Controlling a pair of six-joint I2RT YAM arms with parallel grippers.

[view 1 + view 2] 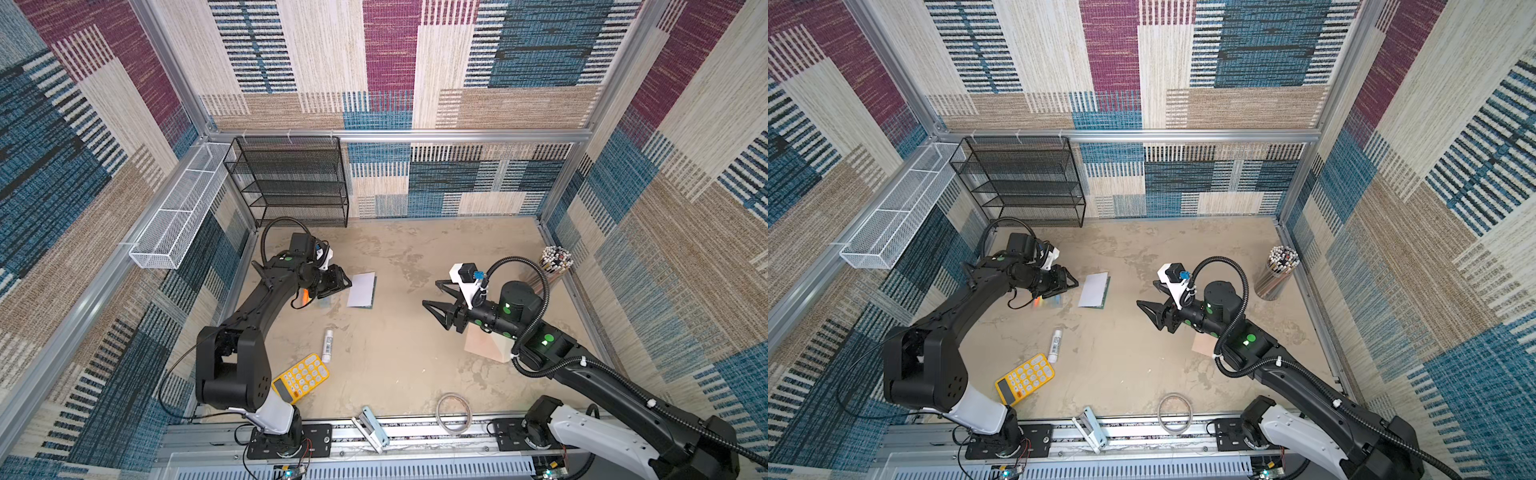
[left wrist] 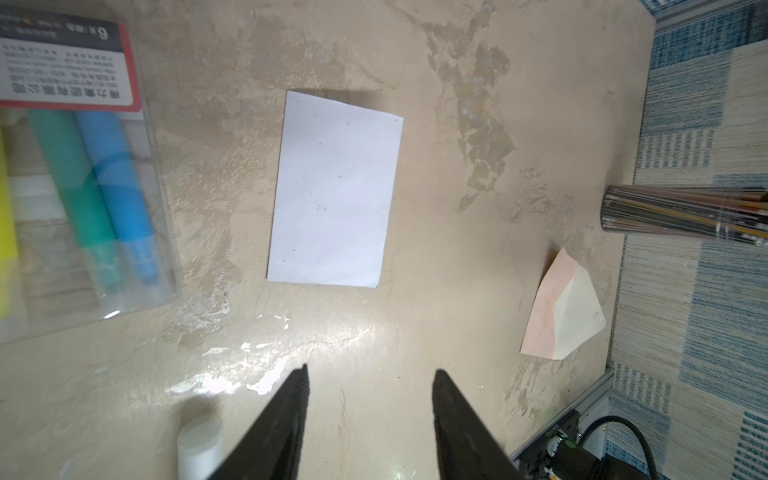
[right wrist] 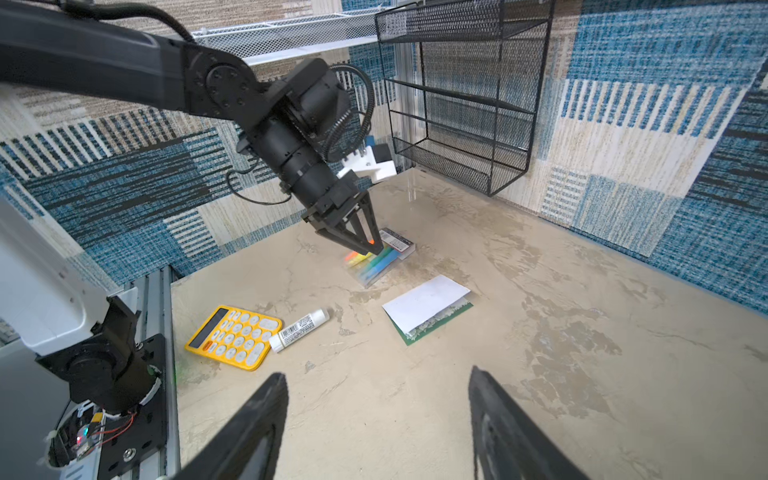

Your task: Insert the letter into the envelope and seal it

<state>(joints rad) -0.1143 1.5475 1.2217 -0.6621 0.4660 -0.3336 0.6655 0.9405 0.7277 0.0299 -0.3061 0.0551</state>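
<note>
Envelope (image 1: 486, 347) lies flat on the near right of the table (image 1: 415, 257), peach side up with its cream flap open. In both top views the right arm covers part of it. It sits behind and below the right gripper (image 1: 429, 292), to the right of the fingertips and not touching them. That claw is released, its jaws spread wide with nothing between them, and it points left. On the near left are a yellow calculator (image 1: 301, 377) and, just beyond it, a glue stick (image 1: 327, 345).

Farther in and left of centre, the letter (image 1: 362, 289) lies between the two claws, white face up. Its green border shows along its right and near edges. It is well apart from the right claw and just right of the left gripper (image 1: 347, 282). The left claw's jaws stand apart and hold nothing. Its fingertips stop short of the sheet's left edge, above a clear marker pack (image 3: 374, 266). They do not touch the pack.
</note>
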